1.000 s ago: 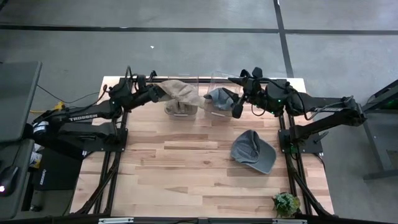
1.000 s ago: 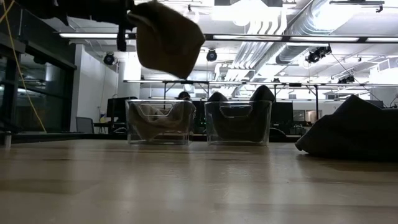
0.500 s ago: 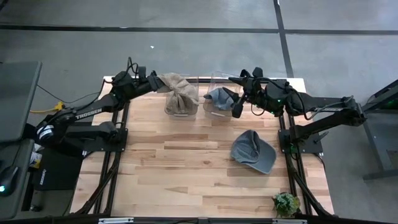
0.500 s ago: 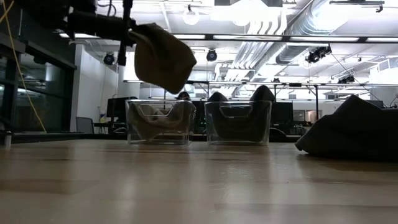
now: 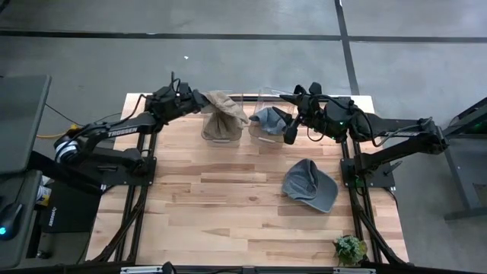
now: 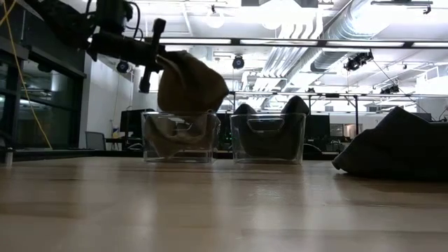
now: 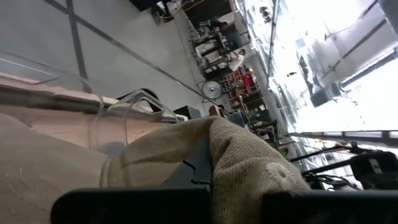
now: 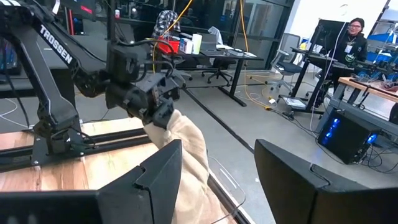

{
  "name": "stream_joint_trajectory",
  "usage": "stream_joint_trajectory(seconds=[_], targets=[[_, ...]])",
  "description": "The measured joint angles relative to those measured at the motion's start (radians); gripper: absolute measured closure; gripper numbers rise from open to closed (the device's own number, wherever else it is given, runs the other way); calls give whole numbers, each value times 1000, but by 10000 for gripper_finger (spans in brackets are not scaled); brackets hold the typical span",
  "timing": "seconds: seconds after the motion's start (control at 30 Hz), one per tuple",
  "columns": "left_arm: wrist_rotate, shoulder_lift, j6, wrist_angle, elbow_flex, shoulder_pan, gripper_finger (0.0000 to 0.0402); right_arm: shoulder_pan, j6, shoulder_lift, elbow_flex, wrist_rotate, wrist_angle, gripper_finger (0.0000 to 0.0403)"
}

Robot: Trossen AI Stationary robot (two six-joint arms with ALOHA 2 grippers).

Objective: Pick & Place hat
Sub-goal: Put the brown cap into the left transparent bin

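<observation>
A tan hat hangs from my left gripper over the left clear bin at the table's far edge. In the low view the hat dips its lower end into that bin. The left gripper is shut on the hat. My right gripper hovers open by the right clear bin, which holds a grey-blue hat. In the right wrist view its fingers stand wide apart and touch nothing. A grey cap lies with its underside flat on the table. My left gripper pinches the tan hat by its upper left edge between the two fingers, coming roughly level from the table's left. A fold of the cloth bunches around one finger. The hat hangs below the fingers, its lower end inside the left bin.
The two clear bins stand side by side at the far edge. A small potted plant sits at the near right corner. Bare wood spans the middle and near left of the table. People sit at desks in the room beyond.
My left gripper has moved toward the far edge and the right, then come down over the left bin. The tan hat has gone with it, from hanging clear above the bin to having its lower end inside it.
</observation>
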Motion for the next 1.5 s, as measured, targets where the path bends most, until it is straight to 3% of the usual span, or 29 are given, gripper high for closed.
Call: stream_joint_trajectory(seconds=[0.53,0.87,1.3,1.5], targets=[[-40,114,-40,-10,0,11,401,0,15,0,0,0,-24,206],[-153,115,-36,-79,0,11,401,0,19,0,0,0,-29,206],[-152,113,-2,-143,0,10,400,0,20,0,0,0,-30,206],[-150,82,53,-149,0,10,363,0,30,0,0,-1,-37,206]])
